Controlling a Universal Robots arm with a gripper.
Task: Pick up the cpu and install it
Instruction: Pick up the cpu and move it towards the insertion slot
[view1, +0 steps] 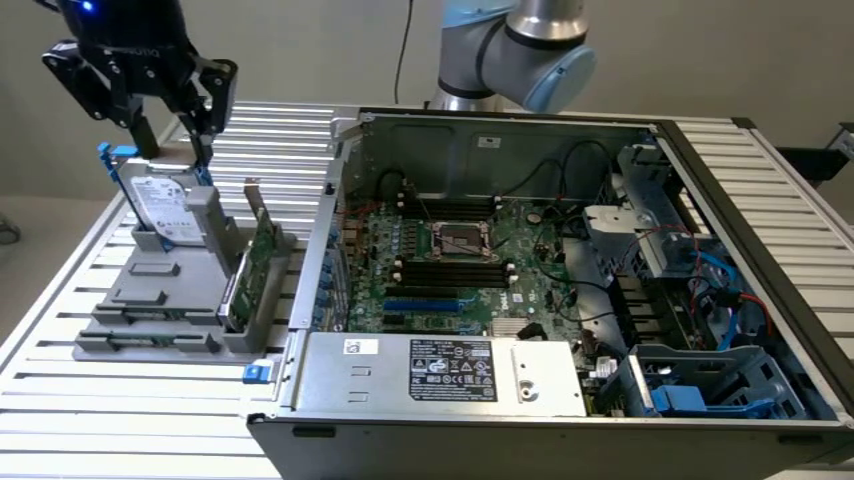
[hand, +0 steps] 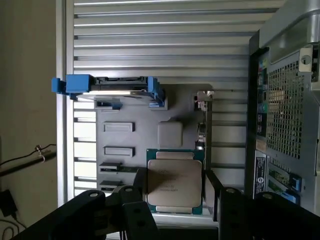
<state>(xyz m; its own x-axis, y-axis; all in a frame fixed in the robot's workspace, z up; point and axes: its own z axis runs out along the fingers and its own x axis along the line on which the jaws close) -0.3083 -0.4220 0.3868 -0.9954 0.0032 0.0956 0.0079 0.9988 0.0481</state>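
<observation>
Tool (view1: 174, 156) above grey holder (view1: 158, 300), cpu (hand: 175, 182) apparently clamped between jaws.

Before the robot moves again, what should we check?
1. The cpu is squeezed between the fingers: ok.
2. The cpu is up off the grey holder: ok.
3. The fingers are apart from the hard drive: ok.
4. The computer case is open, so the inside can be reached: ok.
5. The socket on the motherboard is ready for the chip: cannot tell.
</observation>
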